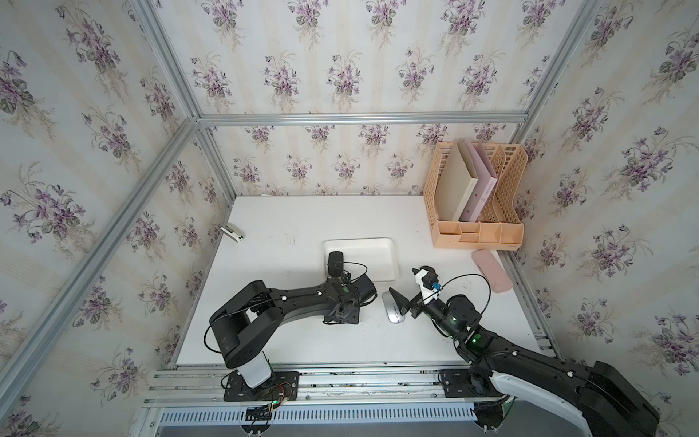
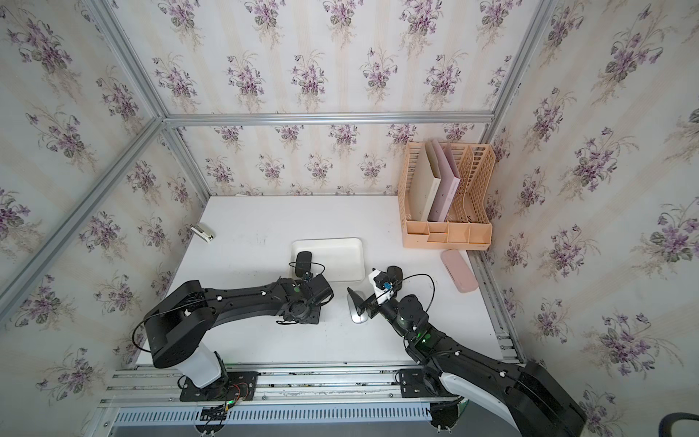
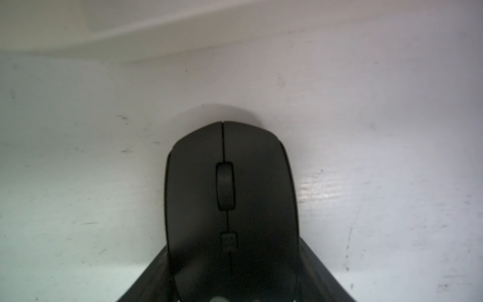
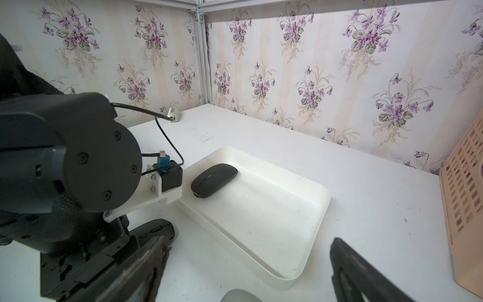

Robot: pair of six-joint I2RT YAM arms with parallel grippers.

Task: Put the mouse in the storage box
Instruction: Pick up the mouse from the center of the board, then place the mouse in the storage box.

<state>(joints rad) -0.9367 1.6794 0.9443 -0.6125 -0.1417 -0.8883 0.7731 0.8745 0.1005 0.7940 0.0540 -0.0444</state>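
The storage box (image 1: 372, 261) (image 2: 338, 257) (image 4: 261, 217) is a shallow white tray at mid-table. A slim black mouse (image 1: 335, 263) (image 2: 303, 263) (image 4: 214, 179) lies in its left end. A second black mouse (image 3: 230, 198) (image 4: 156, 230) rests on the table just outside the box's near wall. My left gripper (image 3: 232, 245) is shut on its sides, and my left arm hides it in both top views. A silver mouse (image 1: 393, 312) (image 2: 357, 313) (image 4: 240, 295) lies on the table below my right gripper (image 1: 409, 285) (image 4: 249, 243), which is open and holds nothing.
A peach lattice file organiser (image 1: 476, 196) with folders stands at the back right. A slim pink case (image 1: 491, 270) lies in front of it. A small stapler (image 1: 232, 232) sits at the table's left edge. Papered walls close in three sides.
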